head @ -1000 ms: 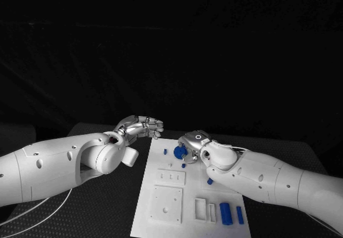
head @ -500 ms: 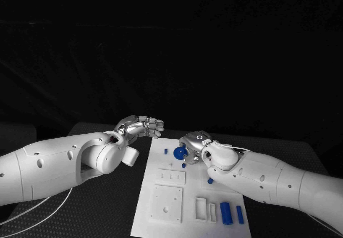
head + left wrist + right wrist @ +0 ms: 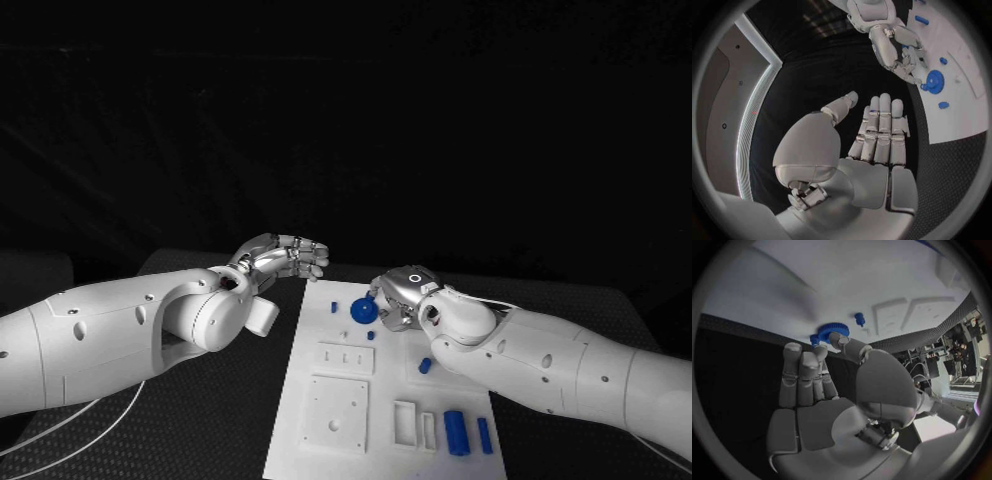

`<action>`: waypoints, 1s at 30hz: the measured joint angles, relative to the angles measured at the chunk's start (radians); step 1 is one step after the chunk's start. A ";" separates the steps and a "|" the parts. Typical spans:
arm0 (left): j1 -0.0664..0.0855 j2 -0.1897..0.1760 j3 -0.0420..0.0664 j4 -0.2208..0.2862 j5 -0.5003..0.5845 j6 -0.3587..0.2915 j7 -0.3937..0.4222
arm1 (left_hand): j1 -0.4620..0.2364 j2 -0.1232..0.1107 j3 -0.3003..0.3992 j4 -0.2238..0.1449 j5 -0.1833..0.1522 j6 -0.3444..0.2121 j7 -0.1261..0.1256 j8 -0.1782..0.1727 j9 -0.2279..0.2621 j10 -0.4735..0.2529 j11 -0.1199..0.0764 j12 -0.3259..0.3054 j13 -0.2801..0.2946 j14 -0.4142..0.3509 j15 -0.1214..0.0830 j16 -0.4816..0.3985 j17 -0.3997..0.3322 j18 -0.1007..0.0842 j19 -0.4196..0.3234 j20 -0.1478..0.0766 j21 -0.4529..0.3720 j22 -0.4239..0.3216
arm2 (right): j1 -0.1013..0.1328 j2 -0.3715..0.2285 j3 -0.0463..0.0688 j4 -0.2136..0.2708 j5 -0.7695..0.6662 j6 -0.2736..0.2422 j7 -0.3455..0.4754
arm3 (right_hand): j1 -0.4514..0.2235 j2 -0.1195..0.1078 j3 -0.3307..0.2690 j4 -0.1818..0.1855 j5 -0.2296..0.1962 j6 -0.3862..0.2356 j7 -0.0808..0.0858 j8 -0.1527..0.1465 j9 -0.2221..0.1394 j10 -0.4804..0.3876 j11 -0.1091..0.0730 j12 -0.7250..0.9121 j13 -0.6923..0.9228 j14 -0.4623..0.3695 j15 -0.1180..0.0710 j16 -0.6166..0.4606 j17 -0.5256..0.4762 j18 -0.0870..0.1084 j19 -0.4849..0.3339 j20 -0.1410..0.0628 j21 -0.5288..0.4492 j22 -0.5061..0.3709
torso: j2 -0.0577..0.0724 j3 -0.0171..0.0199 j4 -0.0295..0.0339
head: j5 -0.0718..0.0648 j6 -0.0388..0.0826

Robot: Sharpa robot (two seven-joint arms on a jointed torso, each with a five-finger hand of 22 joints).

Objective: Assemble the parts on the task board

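Blue gear (image 3: 364, 310) lying by right hand's (image 3: 400, 296) fingertips on task board's (image 3: 379, 400) far end, just beside small blue peg (image 3: 371, 335); left hand (image 3: 289, 257) off board, empty, fingers loosely curled.

board (image 3: 325, 425): near end cut off by head picture's bottom edge | blue gear (image 3: 364, 310): in full view beside right hand (image 3: 404, 295) | small blue piece (image 3: 426, 366) beside the board's middle: in plain view beside right arm, a short cylinder | left hand (image 3: 289, 257): fingers curled, inside unseen from head
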 measured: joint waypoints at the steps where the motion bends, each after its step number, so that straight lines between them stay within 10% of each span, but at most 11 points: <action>1: 0.000 -0.001 0.000 -0.003 0.000 0.000 0.000 | 0.000 0.000 0.000 0.000 0.000 0.000 0.000 0.000 0.000 0.000 0.000 0.000 0.000 0.000 0.000 0.000 0.000 0.000 0.000 0.000 0.000 0.000 | 0.003 -0.010 0.002 0.007 0.021 -0.004 0.010 | -0.011 -0.011 -0.008 0.007 -0.011 0.000 0.000 0.000 0.000 0.000 0.000 0.000 0.000 0.003 0.003 0.000 0.001 0.000 0.000 0.000 0.000 0.000 | 0.000 0.0001 -0.0005 | 0.000 0.001; 15: 0.000 0.001 -0.001 -0.032 0.000 0.002 0.002 | 0.000 0.000 0.003 -0.003 0.000 0.000 0.000 0.000 0.004 0.004 -0.004 0.000 0.006 0.000 0.000 0.000 0.002 -0.001 0.000 0.000 0.000 0.000 | 0.036 -0.169 0.036 0.075 0.239 -0.005 0.150 | -0.040 -0.008 -0.101 0.003 -0.053 0.001 0.005 0.005 0.003 -0.009 0.009 0.012 0.003 0.002 0.004 -0.005 0.007 0.000 -0.005 -0.002 0.000 0.000 | -0.010 0.0076 -0.0177 | -0.002 0.008; 30: -0.011 0.001 -0.002 -0.052 0.000 0.009 0.005 | 0.000 0.000 0.005 -0.005 0.000 0.000 0.000 0.000 0.008 0.013 -0.006 0.000 0.009 0.000 0.000 -0.004 0.004 -0.002 0.000 0.000 0.004 0.000 | 0.025 -0.233 0.038 -0.067 0.447 0.050 0.300 | -0.027 0.015 -0.158 -0.012 -0.053 -0.010 0.015 0.005 0.004 -0.032 0.021 0.017 0.004 -0.011 0.017 -0.005 0.017 -0.002 -0.023 -0.002 0.000 0.000 | -0.030 0.0254 -0.0516 | -0.006 0.012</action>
